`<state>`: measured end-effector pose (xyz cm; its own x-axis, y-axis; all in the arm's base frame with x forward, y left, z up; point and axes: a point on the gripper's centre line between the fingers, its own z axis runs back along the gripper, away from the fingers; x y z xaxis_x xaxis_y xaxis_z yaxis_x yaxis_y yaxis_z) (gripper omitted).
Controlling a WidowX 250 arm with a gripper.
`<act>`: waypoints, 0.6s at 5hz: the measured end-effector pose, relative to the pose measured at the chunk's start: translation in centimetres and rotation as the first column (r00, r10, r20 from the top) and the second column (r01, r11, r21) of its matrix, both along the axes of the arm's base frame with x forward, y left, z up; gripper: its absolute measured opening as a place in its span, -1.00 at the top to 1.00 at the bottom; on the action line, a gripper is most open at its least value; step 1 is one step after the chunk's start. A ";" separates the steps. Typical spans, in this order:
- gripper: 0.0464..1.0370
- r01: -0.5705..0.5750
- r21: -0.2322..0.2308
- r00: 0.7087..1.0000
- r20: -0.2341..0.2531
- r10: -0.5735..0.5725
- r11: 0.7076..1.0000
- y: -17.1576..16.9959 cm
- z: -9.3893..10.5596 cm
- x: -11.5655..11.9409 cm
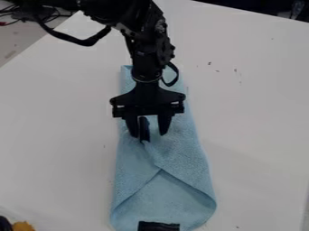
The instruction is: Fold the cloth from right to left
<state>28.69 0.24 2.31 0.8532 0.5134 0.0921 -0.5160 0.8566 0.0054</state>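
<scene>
Cloth [133, 176] lengthwise near-to-far, below the hand [148, 135]

Lies on the counter [259, 135], extending nearward past open, spread fingertips, with a dark strip [143, 128] in between. For right-to-left fold, probably needs crossing that long axis sideways.

One camera looks down at a slant from above the desk [259, 113], quite close, facing its far edge.

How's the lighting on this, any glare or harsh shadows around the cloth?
In the camera view, light falls fairly evenly on the white table, with no harsh glare on the cloth; only faint, soft shading lies beside it, a darker line marks its fold, and the black gripper shows little surface detail.
</scene>
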 end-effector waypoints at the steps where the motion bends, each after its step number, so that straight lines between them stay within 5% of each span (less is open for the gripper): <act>1: -0.94 0.041 0.091 0.999 -0.023 -0.039 0.995 1.2 1.9 -0.2; 2: -0.94 0.094 0.134 0.995 -0.042 -0.089 0.987 1.9 2.8 -0.3; 3: -0.93 0.137 0.134 0.990 0.006 -0.139 0.981 2.0 3.1 0.8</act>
